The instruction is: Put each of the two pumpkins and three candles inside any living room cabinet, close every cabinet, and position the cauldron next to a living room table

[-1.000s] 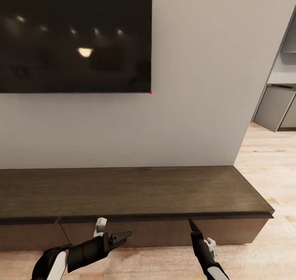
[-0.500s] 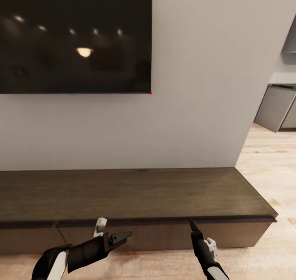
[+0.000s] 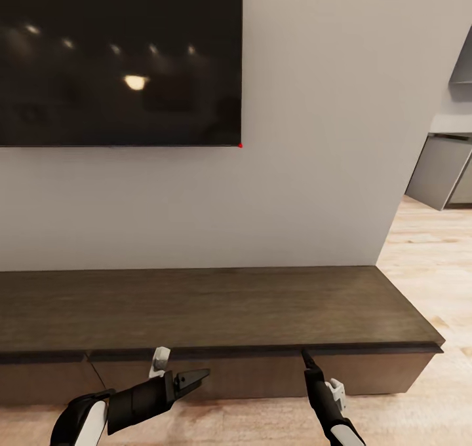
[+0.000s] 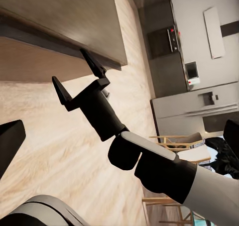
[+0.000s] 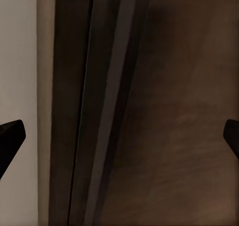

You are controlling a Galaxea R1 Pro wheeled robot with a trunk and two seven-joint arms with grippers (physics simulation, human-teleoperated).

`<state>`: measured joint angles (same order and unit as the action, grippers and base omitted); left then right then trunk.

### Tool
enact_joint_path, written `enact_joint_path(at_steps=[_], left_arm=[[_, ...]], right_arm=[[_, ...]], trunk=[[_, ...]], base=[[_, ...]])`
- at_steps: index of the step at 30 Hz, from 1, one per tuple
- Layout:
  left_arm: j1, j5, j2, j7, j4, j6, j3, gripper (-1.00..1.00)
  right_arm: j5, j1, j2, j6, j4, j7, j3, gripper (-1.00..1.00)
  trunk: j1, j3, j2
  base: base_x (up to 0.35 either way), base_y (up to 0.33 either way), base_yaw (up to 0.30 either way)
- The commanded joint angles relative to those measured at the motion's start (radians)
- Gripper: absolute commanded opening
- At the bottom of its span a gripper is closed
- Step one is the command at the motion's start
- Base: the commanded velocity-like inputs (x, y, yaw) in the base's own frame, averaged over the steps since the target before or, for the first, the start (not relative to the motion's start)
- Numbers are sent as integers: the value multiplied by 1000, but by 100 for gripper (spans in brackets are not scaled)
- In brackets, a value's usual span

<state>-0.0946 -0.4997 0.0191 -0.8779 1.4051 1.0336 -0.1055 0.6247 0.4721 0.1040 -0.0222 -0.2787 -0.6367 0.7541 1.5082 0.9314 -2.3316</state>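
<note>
**Both grippers poised at the closed cabinet front**

The robot faces the long dark-brown cabinet [image 3: 216, 308], which runs along the grey wall [image 3: 308, 171] beneath a black wall-mounted screen [image 3: 118, 59]. The drawer fronts sit flush under the top, with none pulled out.

The right gripper [image 3: 303, 354] points up at the underside edge of the cabinet top, its tip just at the drawer front. In the left wrist view this gripper [image 4: 79, 79] shows its two black fingers spread apart with nothing between them, close to the cabinet corner above the pale wood floor [image 3: 432, 262].

The left gripper [image 3: 196, 375] is held low in front of the drawer fronts, pointing sideways towards the right arm; its fingertips sit at opposite edges of its own wrist view, spread wide and holding nothing.
</note>
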Motion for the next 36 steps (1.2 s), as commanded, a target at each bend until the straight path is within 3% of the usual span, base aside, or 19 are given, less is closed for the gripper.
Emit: enact_joint_path(at_steps=[1,36], left_arm=[[-1,3,0,-5,0,3,-1,100],[-1,3,-1,-5,0,2,0,100]], right_arm=[[7,0,0,-2,0,-3,1,100],[0,0,0,-1,0,-3,1,100]], trunk=[[4,4,-7],[11,10,-21]], base=[[0,0,0],[21,0,0]])
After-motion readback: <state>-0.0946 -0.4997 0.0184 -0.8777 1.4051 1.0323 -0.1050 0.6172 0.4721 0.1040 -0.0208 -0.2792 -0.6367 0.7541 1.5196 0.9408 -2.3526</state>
